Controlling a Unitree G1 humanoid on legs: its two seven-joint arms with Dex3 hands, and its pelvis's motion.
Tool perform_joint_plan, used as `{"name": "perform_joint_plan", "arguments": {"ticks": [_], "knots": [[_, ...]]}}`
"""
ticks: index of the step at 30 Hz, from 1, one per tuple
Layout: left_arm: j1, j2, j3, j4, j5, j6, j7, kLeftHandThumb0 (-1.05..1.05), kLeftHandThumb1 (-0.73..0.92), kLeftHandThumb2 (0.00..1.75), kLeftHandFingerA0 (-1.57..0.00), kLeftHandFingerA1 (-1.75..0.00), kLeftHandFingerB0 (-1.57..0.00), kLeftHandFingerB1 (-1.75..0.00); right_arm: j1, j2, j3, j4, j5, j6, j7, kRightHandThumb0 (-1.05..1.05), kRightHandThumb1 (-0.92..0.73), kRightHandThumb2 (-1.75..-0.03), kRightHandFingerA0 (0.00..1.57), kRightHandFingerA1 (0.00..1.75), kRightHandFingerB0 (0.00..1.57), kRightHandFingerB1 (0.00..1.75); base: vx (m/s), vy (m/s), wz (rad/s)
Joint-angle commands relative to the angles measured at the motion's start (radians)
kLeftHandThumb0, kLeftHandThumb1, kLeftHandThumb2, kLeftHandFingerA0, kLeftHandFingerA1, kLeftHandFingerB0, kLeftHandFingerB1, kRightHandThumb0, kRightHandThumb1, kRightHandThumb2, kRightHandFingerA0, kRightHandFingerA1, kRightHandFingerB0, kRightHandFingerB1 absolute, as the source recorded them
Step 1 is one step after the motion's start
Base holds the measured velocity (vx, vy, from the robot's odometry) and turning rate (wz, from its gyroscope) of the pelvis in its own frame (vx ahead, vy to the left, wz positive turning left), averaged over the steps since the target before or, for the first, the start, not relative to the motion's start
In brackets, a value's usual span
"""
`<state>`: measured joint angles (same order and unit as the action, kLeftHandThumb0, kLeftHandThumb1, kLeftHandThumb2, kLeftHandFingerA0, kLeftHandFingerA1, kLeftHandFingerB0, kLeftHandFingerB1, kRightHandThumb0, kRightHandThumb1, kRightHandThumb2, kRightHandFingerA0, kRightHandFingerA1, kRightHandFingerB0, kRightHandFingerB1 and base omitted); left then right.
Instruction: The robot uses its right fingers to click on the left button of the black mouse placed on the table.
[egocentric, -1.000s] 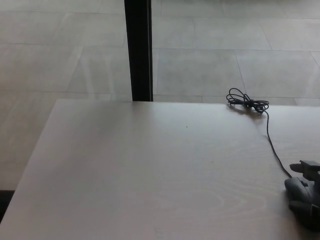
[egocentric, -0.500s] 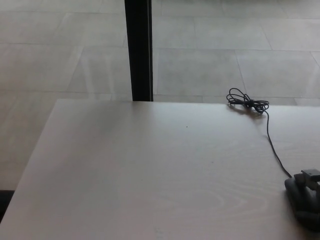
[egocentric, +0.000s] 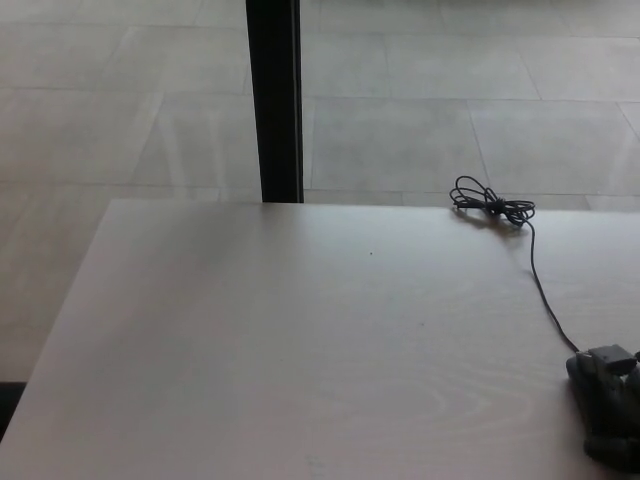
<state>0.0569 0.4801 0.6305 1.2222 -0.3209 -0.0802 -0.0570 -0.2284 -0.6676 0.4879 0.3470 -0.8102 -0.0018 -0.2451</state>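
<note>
Right hand (egocentric: 612, 362) lower over mouse (egocentric: 600, 415)

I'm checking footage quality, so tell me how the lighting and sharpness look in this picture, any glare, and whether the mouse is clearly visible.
Head view: soft, dim, greyish light; pale sheen on the floor tiles and table; overall slightly soft. The mouse and right hand merge into one dark mass at the lower right edge; the cable stays crisp.

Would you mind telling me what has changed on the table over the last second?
The right hand has lowered over the black mouse at the table's right edge; its raised finger has come down. The slight shift of the whole scene is camera motion. The mouse, its cable and the coiled bundle stayed put.
</note>
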Motion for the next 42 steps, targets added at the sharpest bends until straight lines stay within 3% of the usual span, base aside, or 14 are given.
{"name": "perform_joint_plan", "arguments": {"ticks": [1, 10, 11, 12, 13, 14, 15, 22, 28, 29, 30, 33, 34, 42], "knots": [[0.007, 0.02, -0.007, -0.004, -0.002, -0.02, 0.001, -0.81, 0.92, 0.78, -0.55, -0.6, -0.49, -0.45, 0.025, 0.004, 0.008, -0.016, -0.038, -0.015, 0.028, -0.89, -0.8, -1.21, 0.3, 0.54, 0.28, 0.46, 0.0, 0.0, 0.0], [0.002, 0.018, 0.0, 0.0, -0.02, -0.003, -0.009, -0.81, 0.92, 0.78, -0.58, -0.62, -0.48, -0.44, 0.036, -0.012, 0.013, 0.086, -0.073, -0.047, -0.032, -0.9, -0.81, -1.22, 0.29, 0.53, 0.29, 0.46, 0.0, 0.0, 0.0], [0.006, 0.017, -0.001, -0.005, -0.02, -0.007, -0.015, -0.85, 0.92, 0.77, -0.52, -0.6, -0.46, -0.44, 0.037, -0.015, 0.011, 0.093, -0.069, -0.05, -0.025, -0.88, -0.92, -0.75, 0.31, 0.43, 0.34, 0.33, 0.0, 0.0, 0.0], [0.014, 0.015, -0.003, -0.014, -0.019, -0.014, -0.024, -0.85, 0.92, 0.77, -0.52, -0.6, -0.46, -0.44, 0.04, -0.021, 0.008, 0.101, -0.062, -0.054, -0.014, -0.88, -0.92, -0.75, 0.31, 0.43, 0.34, 0.33, 0.0, 0.0, 0.0], [0.028, 0.012, -0.013, -0.028, -0.008, -0.034, -0.026, -0.84, 0.92, 0.78, -0.51, -0.6, -0.46, -0.45, 0.044, -0.021, 0.004, 0.129, -0.064, -0.063, -0.054, -0.88, -0.8, -1.2, 0.31, 0.54, 0.29, 0.46, 0.0, 0.0, 0.0], [0.029, 0.012, -0.017, -0.031, -0.005, -0.031, -0.015, -0.84, 0.92, 0.78, -0.54, -0.59, -0.49, -0.45, 0.044, -0.022, 0.002, 0.137, -0.064, -0.069, -0.058, -0.93, -0.92, -0.79, 0.35, 0.45, 0.36, 0.33, 0.0, 0.0, 0.0], [0.03, 0.012, -0.02, -0.033, -0.003, -0.033, -0.012, -0.83, 0.92, 0.78, -0.53, -0.61, -0.48, -0.47, 0.044, -0.02, -0.003, 0.15, -0.056, -0.078, -0.068, -0.89, -0.8, -1.21, 0.33, 0.54, 0.3, 0.46, 0.0, 0.0, 0.0], [0.017, 0.016, -0.004, -0.005, -0.024, -0.031, -0.03, -0.84, 0.92, 0.76, -0.36, -0.56, -0.48, -0.48, 0.041, -0.008, -0.019, 0.186, -0.049, -0.085, -0.087, -0.89, -0.82, -1.23, 0.31, 0.54, 0.29, 0.45, 0.0, 0.0, 0.0], [0.02, 0.014, -0.003, -0.016, -0.028, -0.023, -0.033, -0.84, 0.92, 0.79, -0.47, -0.62, -0.42, -0.46, 0.048, 0.014, -0.044, 0.171, -0.023, -0.083, -0.057, -0.89, -0.81, -1.21, 0.3, 0.54, 0.3, 0.46, 0.0, 0.0, 0.0], [0.024, 0.014, -0.003, -0.013, -0.029, -0.029, -0.053, -0.81, 0.83, 1.24, -0.38, -0.64, -0.33, -0.53, 0.049, 0.019, -0.043, 0.17, -0.026, -0.082, -0.056, -0.9, -0.81, -1.21, 0.3, 0.54, 0.29, 0.46, 0.0, 0.0, 0.0], [0.023, 0.014, 0.0, -0.011, -0.031, -0.027, -0.049, -0.91, 0.92, 0.86, -0.37, -0.6, -0.43, -0.47, 0.05, 0.022, -0.042, 0.171, -0.03, -0.085, -0.057, -0.9, -0.81, -1.21, 0.3, 0.54, 0.3, 0.46, 0.0, 0.0, 0.0], [0.037, 0.01, -0.006, -0.017, -0.024, -0.044, -0.055, -0.89, 0.92, 0.81, -0.45, -0.61, -0.39, -0.45, 0.047, 0.034, -0.041, 0.183, -0.034, -0.095, -0.071, -0.89, -0.8, -1.21, 0.31, 0.55, 0.32, 0.47, 0.0, 0.0, 0.0], [0.033, 0.008, 0.0, -0.021, -0.03, -0.036, -0.042, -0.87, 0.91, 0.81, -0.45, -0.62, -0.41, -0.46, 0.047, 0.036, -0.043, 0.185, -0.03, -0.101, -0.069, -0.89, -0.92, -0.73, 0.33, 0.47, 0.38, 0.33, 0.0, 0.0, 0.0], [0.018, 0.017, 0.002, -0.001, -0.031, -0.021, -0.019, -0.84, 0.92, 0.75, -0.52, -0.63, -0.46, -0.46, 0.068, 0.088, -0.131, 0.183, 0.123, -0.12, 0.027, -0.94, -0.77, -0.81, 0.23, 0.52, 0.37, 0.38, 0.0, 0.0, 0.0]]}}
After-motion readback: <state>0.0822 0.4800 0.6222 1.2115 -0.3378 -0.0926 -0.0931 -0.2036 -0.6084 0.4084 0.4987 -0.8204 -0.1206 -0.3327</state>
